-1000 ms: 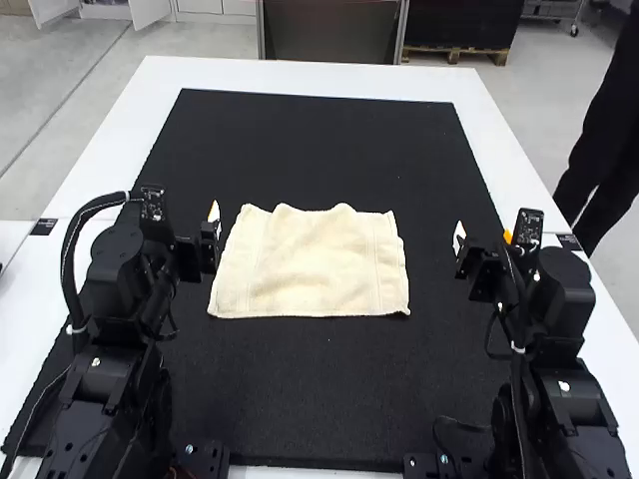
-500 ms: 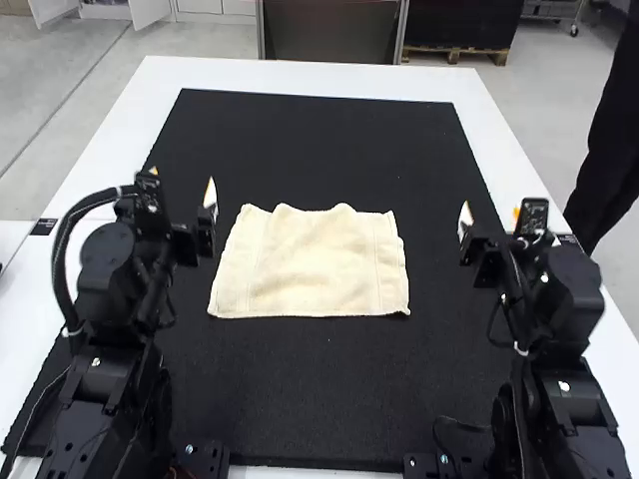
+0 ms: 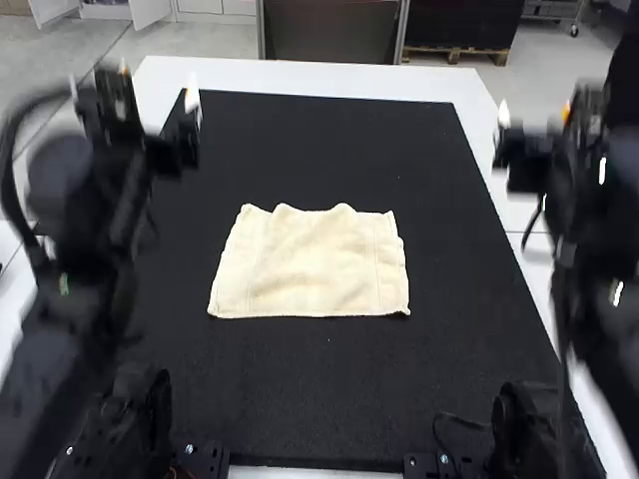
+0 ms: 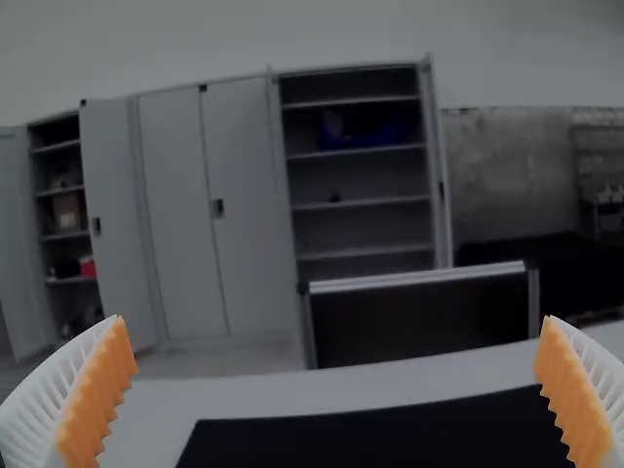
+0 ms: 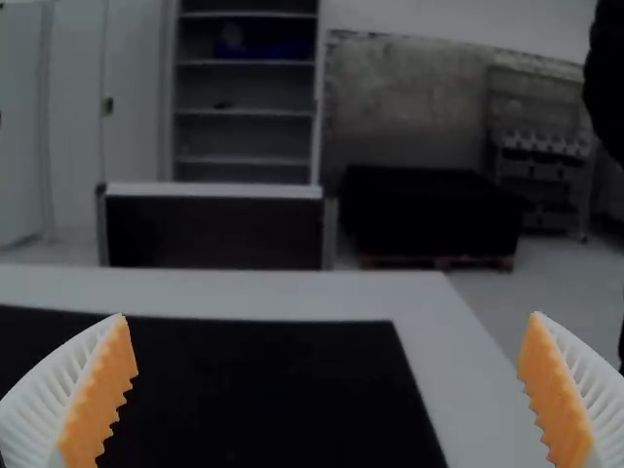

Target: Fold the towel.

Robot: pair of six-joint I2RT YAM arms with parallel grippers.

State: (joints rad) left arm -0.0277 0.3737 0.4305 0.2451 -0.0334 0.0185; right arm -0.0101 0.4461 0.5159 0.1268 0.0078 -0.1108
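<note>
One towel [image 3: 310,264] is lying ungripped between two raised grippers

The towel is resting on the middle of the black mat [image 3: 319,389], its near edge running fairly straight, its far edge rippling. It is looking like a cloth already folded once, though the layers are not showing clearly enough to tell. Its central spot is probably serving both arms, keeping either side within reach. To the left, the left gripper [image 4: 336,336] is hanging empty, fingers spread wide; to the right, the right gripper [image 5: 330,327] is matching it, also spread and pinching nothing. Both are holding well apart from the cloth, perhaps giving it room between folds. Any further fold would be needing a fresh grasp on an edge. No legible label is showing on the towel.
</note>
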